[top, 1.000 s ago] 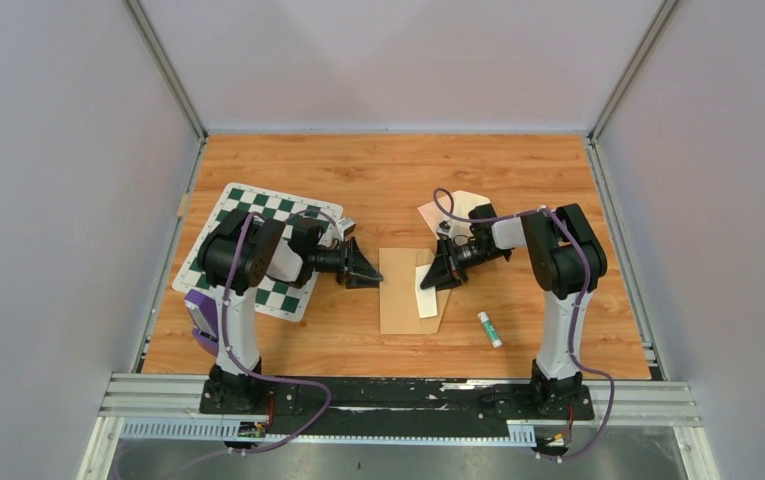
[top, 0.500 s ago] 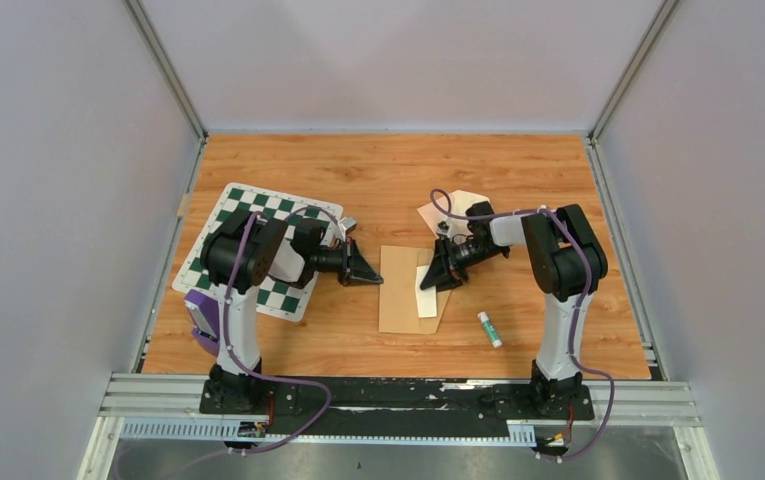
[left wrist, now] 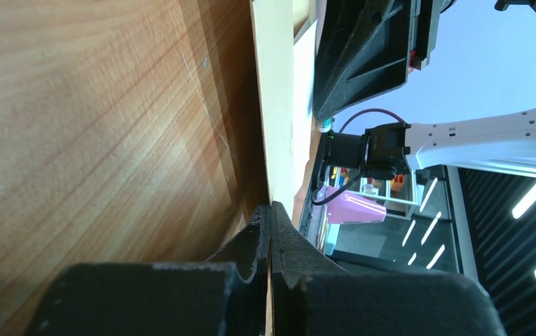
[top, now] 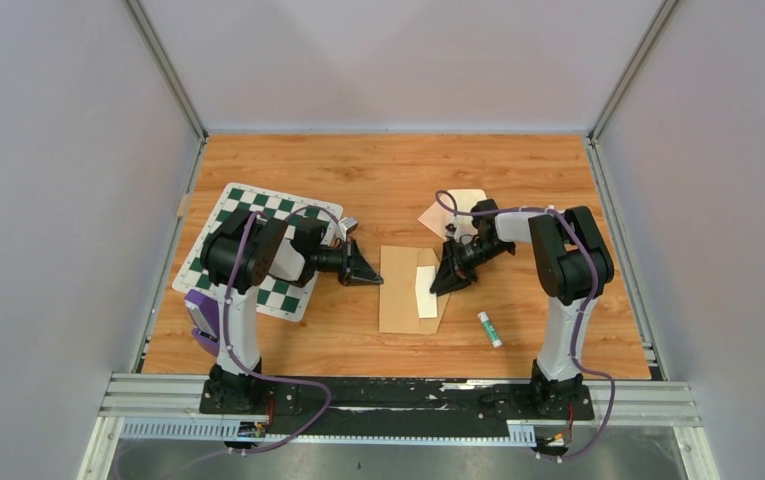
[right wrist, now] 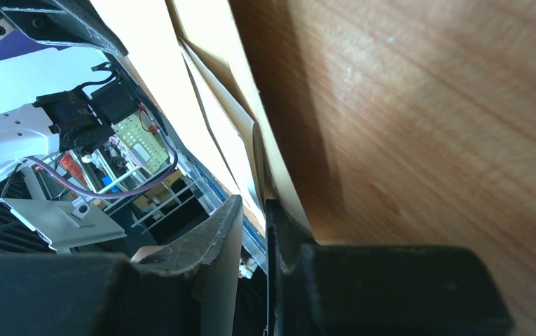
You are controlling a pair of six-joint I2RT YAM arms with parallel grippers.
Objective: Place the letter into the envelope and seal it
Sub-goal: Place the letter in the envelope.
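Top: envelope [top: 396,295] flat on surface [top: 518,180], white letter [top: 425,291] over its right side, apparently half in. Left wrist: left end effector [left wrist: 270,220] clamped tight on envelope edge, likely anchoring it. Right wrist: right end effector [right wrist: 254,217] jaws slightly apart around paper edges; grip unclear.

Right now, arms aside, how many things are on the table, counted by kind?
Envelope: 1
Paper sheets: 3
Glue stick: 1
Checkered mat: 1
Purple object: 1
Total: 7
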